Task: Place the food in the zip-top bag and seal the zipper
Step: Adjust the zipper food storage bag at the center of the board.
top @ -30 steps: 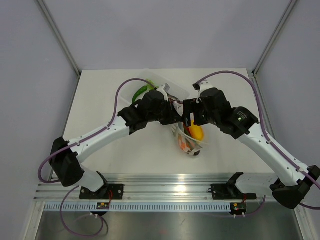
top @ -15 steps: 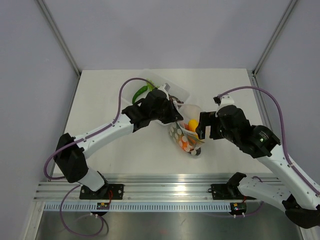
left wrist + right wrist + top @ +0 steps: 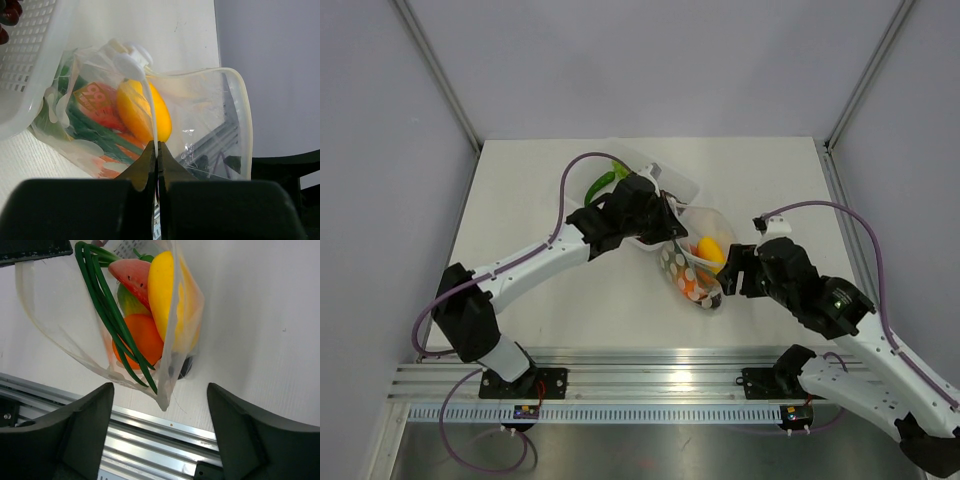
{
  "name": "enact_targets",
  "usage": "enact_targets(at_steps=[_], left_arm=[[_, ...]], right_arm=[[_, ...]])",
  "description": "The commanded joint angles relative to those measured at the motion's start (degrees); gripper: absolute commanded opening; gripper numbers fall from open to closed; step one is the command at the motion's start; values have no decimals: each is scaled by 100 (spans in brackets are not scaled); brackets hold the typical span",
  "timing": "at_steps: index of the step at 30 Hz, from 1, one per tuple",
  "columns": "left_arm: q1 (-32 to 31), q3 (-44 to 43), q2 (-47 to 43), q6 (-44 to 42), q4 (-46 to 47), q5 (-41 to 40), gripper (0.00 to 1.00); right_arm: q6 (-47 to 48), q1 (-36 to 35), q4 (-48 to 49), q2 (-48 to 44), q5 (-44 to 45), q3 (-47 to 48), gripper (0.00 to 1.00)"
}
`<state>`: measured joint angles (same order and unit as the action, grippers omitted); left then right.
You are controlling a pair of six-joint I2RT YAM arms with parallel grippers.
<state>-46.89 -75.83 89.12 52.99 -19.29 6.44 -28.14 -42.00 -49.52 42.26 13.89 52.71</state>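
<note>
Zip-top bag (image 3: 220, 120) clear, food (image 3: 160, 290) inside, left pincer (image 3: 156, 150) gripping it, right pincer (image 3: 160, 386) apart

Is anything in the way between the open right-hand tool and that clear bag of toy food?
Nothing visible is. The right tool, open, faces the zip-top bag with only bare table between them. The left tool pinches the bag's rim from the opposite side, out of the right one's path.
</note>
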Motion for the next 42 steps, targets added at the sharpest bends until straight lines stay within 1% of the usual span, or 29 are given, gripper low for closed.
enact_targets(at_steps=[1,3,5,7,8,10,11,12,13,14,15,16,18,20,21,24,25,26,27,28,29,30,32,33,36,38,40,41,42], left_arm=[[31,-362,53,0,285,-55,0],[31,-441,105,36,181,-125,0],[31,-494,132,80,145,-160,0],[31,-485,141,89,145,-169,0],[31,-485,132,88,136,-169,0],[31,-468,97,27,145,-160,0],[31,-450,71,-17,171,-160,0],[31,-398,35,-69,197,-160,1],[31,-380,0,-226,215,-134,9],[31,-336,-104,-324,224,-134,20],[31,-266,-166,-455,180,-221,36],[40,-222,-228,-561,171,-239,41],[119,-160,-413,-780,136,-161,54],[250,-160,-579,-1088,48,-143,59],[303,-151,-658,-1368,13,-108,64],[549,-81,-974,-1931,-31,-20,66],[706,-55,-1063,-2351,-22,6,67],[786,24,-1124,-2590,-5,-11,68],[857,51,-1247,-3036,-31,-220,68],[1023,112,-1309,-3319,30,-230,69],[1103,321,-1371,-3591,126,-161,70],[1182,515,-1536,-4151,475,144,71],[1288,849,-1704,-4603,855,314,74],[1305,1242,-1792,-5179,1231,549,75],[1306,1842,-2056,-6087,1690,1042,79],[1332,1993,-2110,-6414,1735,1359,79],[1367,2055,-2013,-6722,1736,1982,79],[1376,2046,-1830,-6801,1736,2228,79],[1393,2037,-1715,-6898,1788,2639,79]], right_arm=[[54,7,627,334,0,-6,75],[54,7,732,467,8,3,67],[19,-1,829,573,8,-24,55],[2,-1,970,573,35,-59,47],[2,7,996,555,96,-59,34],[36,16,1049,529,201,-68,26],[63,8,1058,520,341,-68,24],[89,7,1058,503,412,-50,24],[168,16,1032,511,500,-24,22],[186,8,1023,529,709,2,18],[212,7,997,538,833,46,6],[282,7,997,555,930,55,1],[431,7,1075,573,1107,21,0],[730,16,1172,564,1107,-24,0],[870,8,1233,538,1107,-67,0],[1073,7,1400,398,1028,-173,0],[1135,7,1427,249,1019,-199,0],[1153,7,1453,178,984,-226,0],[1153,7,1497,90,975,-252,0],[1144,7,1471,-32,967,-252,1],[1144,7,1410,-95,888,-244,1],[1170,7,1384,-191,844,-226,2],[1223,7,1375,-236,721,-217,2],[1223,16,1331,-236,712,-191,2],[1188,7,1269,-175,633,-138,2],[1162,7,1269,-113,563,-120,2],[1136,7,1313,-78,449,-129,2],[1135,16,1374,-69,422,-138,2],[1135,16,1392,-60,404,-164,2]])
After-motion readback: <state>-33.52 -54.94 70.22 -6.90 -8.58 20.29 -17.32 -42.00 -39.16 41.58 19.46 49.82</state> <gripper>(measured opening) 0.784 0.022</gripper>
